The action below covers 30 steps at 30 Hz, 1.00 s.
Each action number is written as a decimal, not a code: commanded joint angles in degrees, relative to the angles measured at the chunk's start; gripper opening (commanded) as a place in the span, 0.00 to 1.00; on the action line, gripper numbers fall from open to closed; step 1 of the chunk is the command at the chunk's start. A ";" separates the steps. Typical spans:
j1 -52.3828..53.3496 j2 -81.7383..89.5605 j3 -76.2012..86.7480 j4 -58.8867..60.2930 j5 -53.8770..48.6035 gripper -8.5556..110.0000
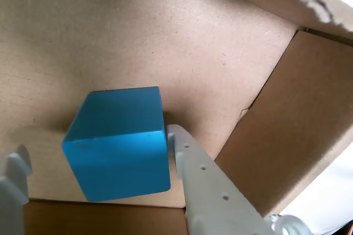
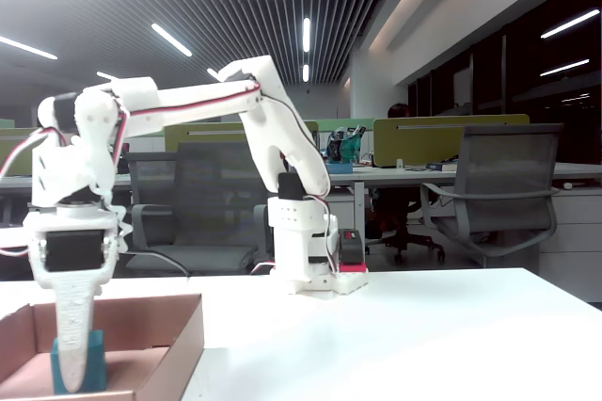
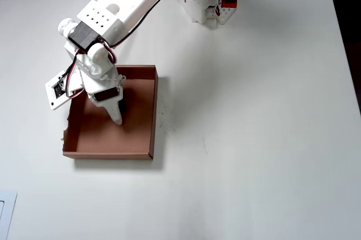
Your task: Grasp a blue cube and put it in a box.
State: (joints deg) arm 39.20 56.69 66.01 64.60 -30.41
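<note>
The blue cube [image 1: 118, 144] rests on the floor of the brown cardboard box [image 1: 165, 31]. My gripper [image 1: 98, 144] reaches down into the box and stands open around the cube. The right finger [image 1: 204, 185] lies right beside the cube's right face, and the left finger [image 1: 14, 177] stands apart from its left face. In the fixed view the cube [image 2: 62, 373] shows low at the gripper's [image 2: 77, 363] tip inside the box [image 2: 179, 344]. In the overhead view the gripper [image 3: 117, 117] covers nearly all of the cube [image 3: 123, 106], which lies in the upper middle of the box [image 3: 154, 110].
The arm's base [image 3: 206, 3] stands at the far edge of the white table [image 3: 254, 127]. The box's left wall is torn [image 3: 65, 133]. A white object's corner [image 3: 5, 214] shows at the lower left of the overhead view. Office chairs and desks stand behind the table.
</note>
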 commanded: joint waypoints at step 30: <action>-1.32 26.72 3.78 5.80 -10.20 0.34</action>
State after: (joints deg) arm 38.85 78.57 70.58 70.22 -39.73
